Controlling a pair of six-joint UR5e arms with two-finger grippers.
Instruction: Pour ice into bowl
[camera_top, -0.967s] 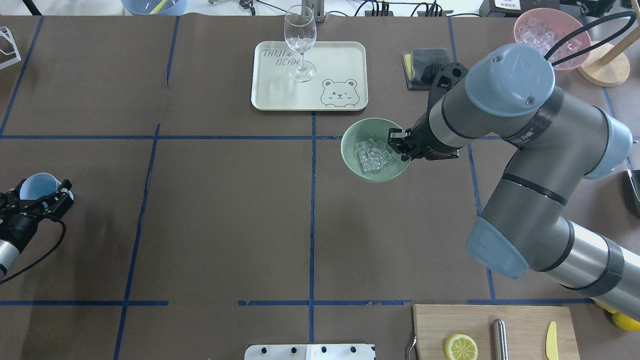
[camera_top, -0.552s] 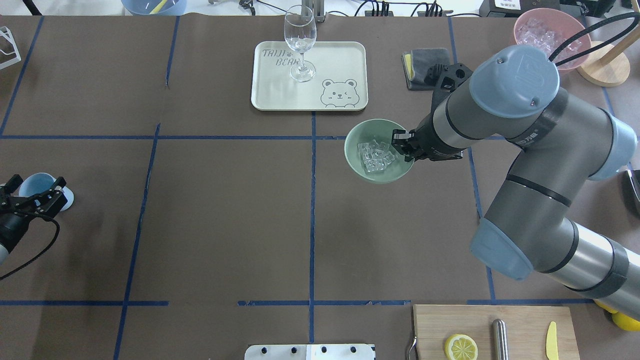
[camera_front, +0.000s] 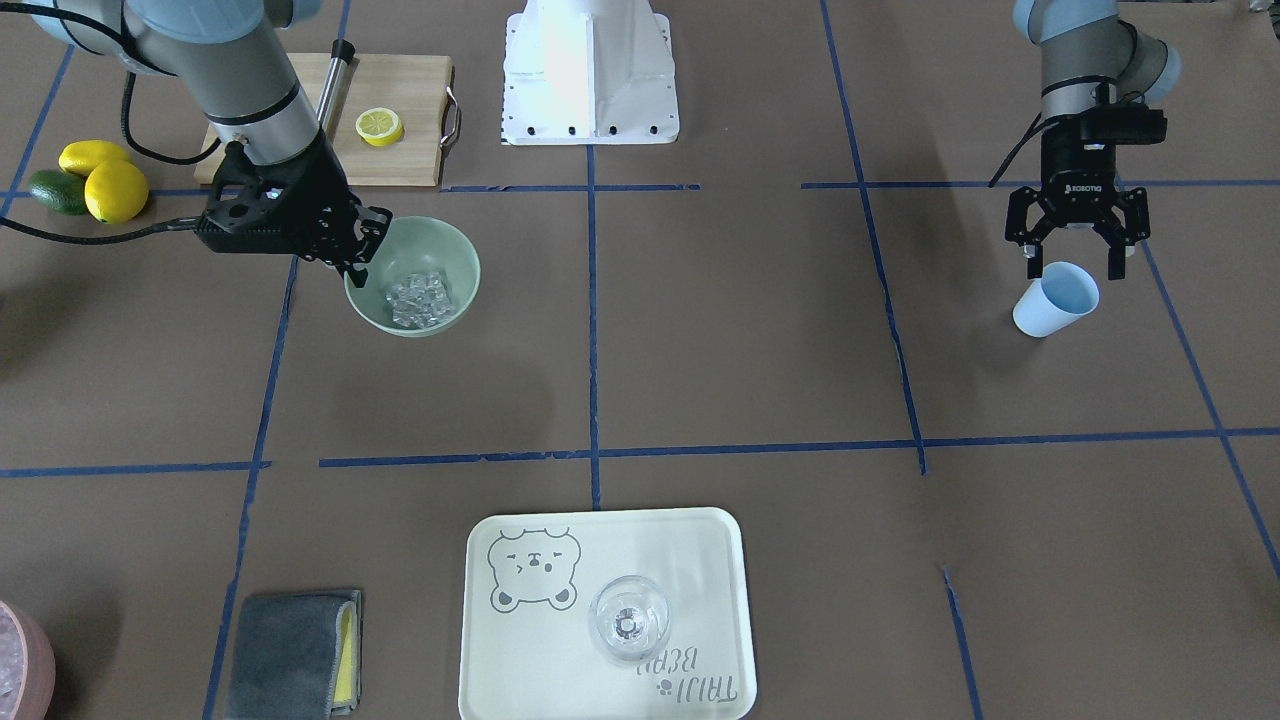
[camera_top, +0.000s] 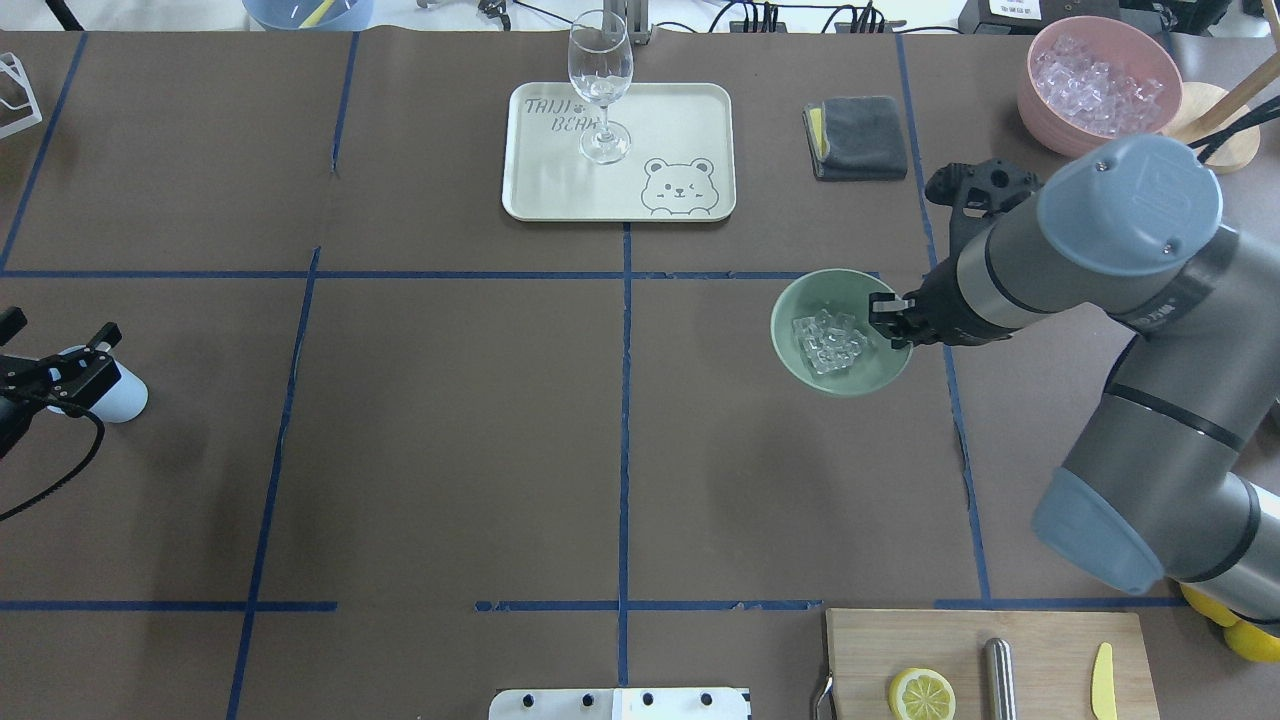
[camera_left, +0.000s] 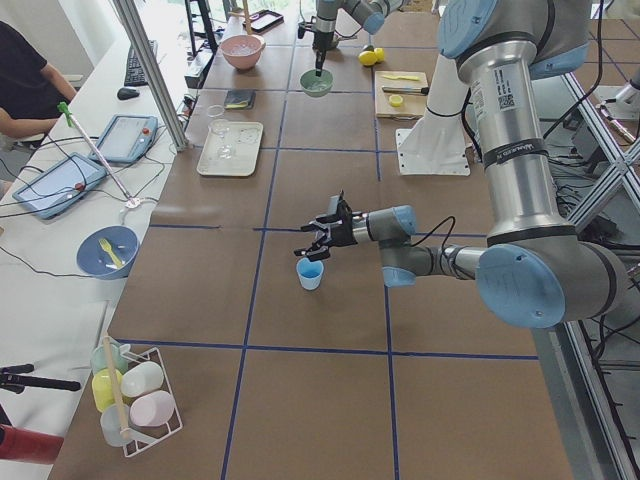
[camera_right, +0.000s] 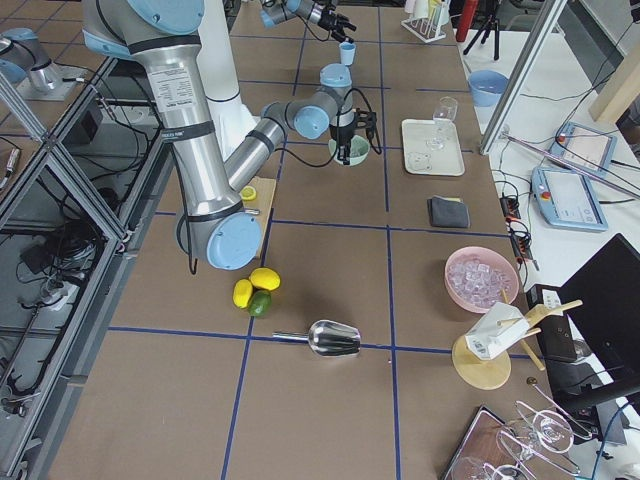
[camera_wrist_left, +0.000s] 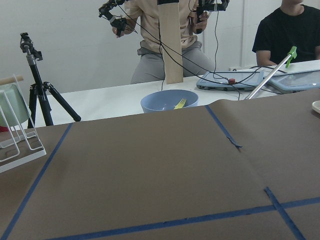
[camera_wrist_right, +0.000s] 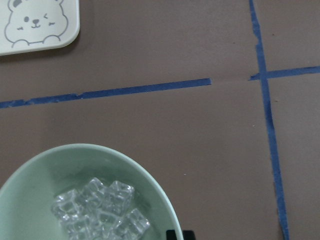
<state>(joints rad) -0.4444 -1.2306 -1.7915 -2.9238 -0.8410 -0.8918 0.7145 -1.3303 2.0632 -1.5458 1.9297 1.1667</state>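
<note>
Two things have changed within the last second, and both suggest the pour itself is over.

Front-facing view: the round pale mint-green plastic bowl (camera_front: 447, 248) is held above the brown counter (camera_front: 700, 350), with the small clear ice cubes (camera_front: 418, 298) heaped in its bottom. The right end effector (camera_front: 358, 250) is clenched on the bowl's rim. Well apart from them, the left end effector (camera_front: 1072, 268) hangs with its fingers spread just over the small light blue plastic cup (camera_front: 1052, 303) and no longer grasps it.

Overhead view: compared with a second ago, the bowl (camera_top: 800, 350) has travelled toward the robot's right and somewhat nearer its base. The right end effector (camera_top: 890, 322) took it there and kept its hold on the rim. The bowl was carried in the air. The ice cubes (camera_top: 828, 343) went with it, and I see none on the counter. The left end effector (camera_top: 60, 330), which was already open, has risen and drawn back toward the counter's edge.

Left side view: the cup (camera_left: 310, 273) stands upright, with the open left end effector (camera_left: 322, 228) just above and behind it.

Right wrist view: the ice cubes (camera_wrist_right: 100, 210) lie inside the bowl (camera_wrist_right: 150, 185), and part of a finger shows at the rim.

With the ice in the bowl, what remains looks like tidying: setting the bowl down and letting go.
</note>
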